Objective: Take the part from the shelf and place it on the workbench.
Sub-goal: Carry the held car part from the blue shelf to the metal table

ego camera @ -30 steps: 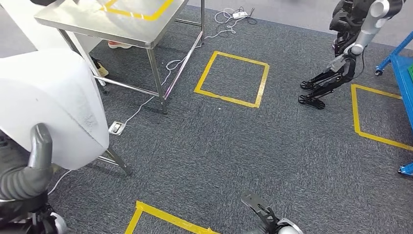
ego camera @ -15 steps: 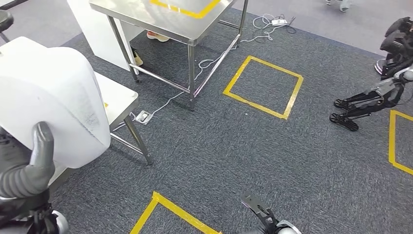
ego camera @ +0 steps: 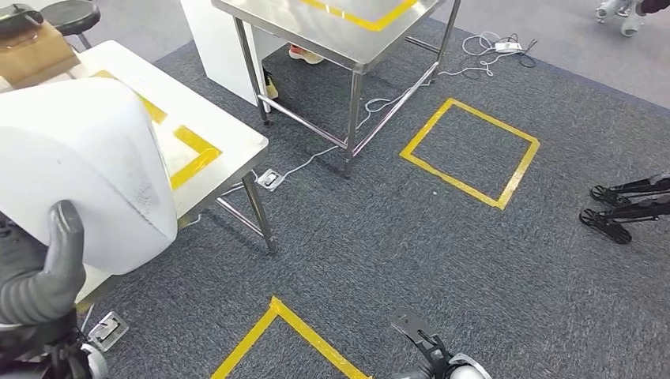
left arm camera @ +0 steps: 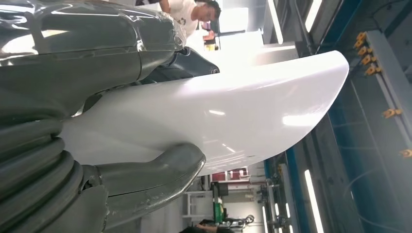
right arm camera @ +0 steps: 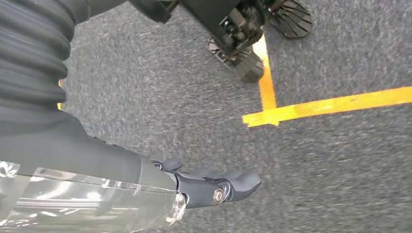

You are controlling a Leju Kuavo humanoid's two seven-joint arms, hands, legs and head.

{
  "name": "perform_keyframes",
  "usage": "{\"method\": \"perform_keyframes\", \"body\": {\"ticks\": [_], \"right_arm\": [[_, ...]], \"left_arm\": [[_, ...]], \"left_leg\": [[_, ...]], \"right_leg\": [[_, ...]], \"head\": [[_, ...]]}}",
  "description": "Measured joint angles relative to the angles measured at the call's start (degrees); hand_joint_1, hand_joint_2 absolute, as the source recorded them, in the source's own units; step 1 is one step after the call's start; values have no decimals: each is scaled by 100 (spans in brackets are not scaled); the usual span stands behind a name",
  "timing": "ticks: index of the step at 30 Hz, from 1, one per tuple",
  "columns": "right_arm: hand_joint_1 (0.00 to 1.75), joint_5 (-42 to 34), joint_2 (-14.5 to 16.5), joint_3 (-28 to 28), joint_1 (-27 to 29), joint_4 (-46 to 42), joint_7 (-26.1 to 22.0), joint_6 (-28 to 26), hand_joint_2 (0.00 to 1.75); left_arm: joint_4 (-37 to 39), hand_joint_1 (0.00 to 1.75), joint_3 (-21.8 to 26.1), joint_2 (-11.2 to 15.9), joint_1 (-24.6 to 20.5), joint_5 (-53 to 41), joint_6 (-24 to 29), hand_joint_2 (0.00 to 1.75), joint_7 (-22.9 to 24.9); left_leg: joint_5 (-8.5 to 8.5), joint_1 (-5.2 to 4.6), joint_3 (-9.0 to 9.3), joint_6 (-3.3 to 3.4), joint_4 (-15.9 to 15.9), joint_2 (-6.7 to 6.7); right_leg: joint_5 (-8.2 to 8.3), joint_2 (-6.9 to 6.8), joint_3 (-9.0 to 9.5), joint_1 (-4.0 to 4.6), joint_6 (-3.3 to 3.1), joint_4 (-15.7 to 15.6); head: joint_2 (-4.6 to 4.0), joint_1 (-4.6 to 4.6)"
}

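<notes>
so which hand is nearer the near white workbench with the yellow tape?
Left. The left hand holds the white part right in front of the workbench; the right hand hangs low over the carpet, well off to its side.

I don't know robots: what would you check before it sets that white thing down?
1. Left hand grips the white part: ok.
2. Workbench within reach: ok, it lies just beyond the part.
3. Yellow tape mark on the bench bare: cannot tell, the part hides much of it.
4. Brown box at the bench's far end clear of the drop spot: cannot tell.
5. Right hand free, hanging over the carpet: ok.
</notes>
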Motion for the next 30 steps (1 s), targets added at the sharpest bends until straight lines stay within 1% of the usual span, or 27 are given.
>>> {"method": "perform_keyframes", "body": {"ticks": [1,2,3,4,6,7,8,9,10,11,12,13,14,15,16,17,19,20,21,23,24,25,26,27,28,29,30], "right_arm": [[0,0,1,-2,-9,2,-1,-1,175],[0,0,0,-3,-18,6,-1,-2,175],[0,0,3,-3,-23,8,-1,-3,175],[0,0,8,-3,-26,9,-1,-4,175],[0,0,15,-3,-22,11,-1,-6,175],[0,0,19,-2,-15,12,-2,-6,175],[0,0,21,-1,-2,15,-2,-6,175],[0,0,23,0,14,20,-1,-6,175],[0,0,23,1,29,27,-1,-6,175],[0,0,26,3,38,34,0,-6,175],[0,0,29,3,40,39,0,-6,175],[0,0,33,3,35,42,0,-6,175],[0,0,32,2,27,42,0,-6,175],[0,0,23,0,21,42,0,-6,175],[0,1,11,-2,17,43,0,-6,175],[0,2,-4,-3,14,47,0,-6,175],[0,4,-21,-3,-7,55,-1,-4,175],[0,5,-19,-3,-30,58,-2,-2,175],[0,5,-11,-3,-53,57,-3,2,175],[0,7,7,-3,-69,61,-5,8,175],[0,7,14,-1,-57,65,-7,11,175],[0,7,18,1,-42,72,-7,16,175],[0,9,24,2,-30,78,-7,21,175],[0,11,34,3,-24,84,-7,27,175],[0,13,41,3,-23,89,-8,32,175],[0,15,51,2,-26,91,-10,38,175],[0,19,52,-2,-34,96,-11,42,175]], "left_arm": [[-1,175,1,0,4,0,0,175,0],[-2,175,1,-1,8,-1,1,175,-1],[-4,175,2,-2,11,-1,1,175,-1],[-4,175,3,-3,12,-1,1,175,-1],[-5,175,4,-4,3,-1,2,175,-2],[-6,175,4,-4,-2,-1,1,175,-2],[-6,175,4,-4,-8,-1,0,175,-2],[-5,175,4,-4,-12,-1,-1,175,-2],[-4,175,4,-4,-12,-1,-3,175,-2],[-3,175,4,-4,-11,-1,-5,175,-2],[-2,175,4,-4,-11,-1,-7,175,-2],[-2,175,4,-4,-12,-1,-8,175,-2],[-2,175,4,-4,-12,-1,-9,175,-2],[-2,175,4,-4,-13,-1,-10,175,-1],[-1,175,3,-5,-13,-1,-12,175,-1],[0,175,3,-5,-13,0,-14,175,1],[-2,175,3,-6,-11,1,-20,175,1],[-3,175,3,-6,-7,2,-22,175,0],[-3,175,4,-5,-16,2,-25,175,0],[1,175,2,-5,-33,2,-32,175,1],[4,175,2,-5,-43,2,-36,175,3],[8,175,1,-6,-41,2,-46,175,4],[14,175,2,-6,-39,4,-57,175,5],[20,175,2,-5,-40,8,-71,175,9],[26,175,2,-5,-41,14,-89,175,12],[29,175,3,-5,-42,21,-103,175,15],[33,175,3,-7,-40,27,-116,175,20]], "left_leg": [[21,-7,91,45,-165,101],[-8,-25,105,113,-205,140],[2,-28,93,195,-200,90],[4,-32,83,251,-192,32],[30,-31,67,316,-197,-93],[44,-31,59,341,-200,-157],[56,-40,46,363,-201,-225],[68,-54,33,381,-200,-301],[78,-74,22,398,-199,-383],[88,-95,14,412,-199,-468],[96,-115,11,425,-199,-553],[106,-131,10,434,-200,-636],[118,-136,9,442,-203,-720],[134,-143,3,440,-206,-804],[153,-132,-7,427,-210,-885],[175,-111,-22,403,-215,-963],[225,-77,-47,333,-248,-1087],[222,-88,-63,309,-252,-989],[159,-106,-102,291,-197,-814],[-143,-119,-299,256,212,-427],[-328,-98,-449,225,540,-375],[-454,-73,-584,187,848,-383],[-493,-46,-657,145,1033,-394],[-435,-21,-636,98,1039,-392],[-288,4,-505,50,840,-355],[-132,27,-308,0,502,-268],[-47,22,-140,-24,217,-112]], "right_leg": [[-39,-30,-11,3,44,61],[-65,-58,-16,11,75,97],[-77,-89,-11,11,89,113],[-84,-108,-6,0,103,113],[-234,10,-54,-29,138,261],[-403,122,-148,-37,154,498],[-613,237,-295,-38,159,850],[-808,304,-476,-32,152,1262],[-928,337,-635,-23,132,1606],[-937,354,-726,-7,95,1782],[-830,370,-720,16,43,1737],[-627,407,-613,50,-21,1467],[-400,512,-444,92,-101,1058],[-232,638,-279,120,-180,673],[-123,751,-150,149,-237,377],[-89,829,-77,167,-279,216],[-65,780,-19,181,-299,108],[-26,717,19,170,-287,22],[24,654,56,155,-277,-77],[104,516,87,124,-240,-210],[115,448,77,116,-240,-219],[114,370,62,104,-227,-207],[104,291,47,88,-211,-186],[88,217,34,67,-185,-157],[60,149,20,40,-145,-110],[22,89,7,9,-92,-45],[-23,44,-13,0,-32,24]], "head": [[0,-9],[0,-8],[0,2],[0,21],[0,44],[0,57],[0,70],[0,82],[0,93],[0,100],[0,104],[0,106],[0,107],[0,101],[0,99],[0,101],[0,126],[0,138],[0,131],[0,94],[0,74],[0,65],[0,58],[0,52],[0,48],[0,44],[0,29]]}}
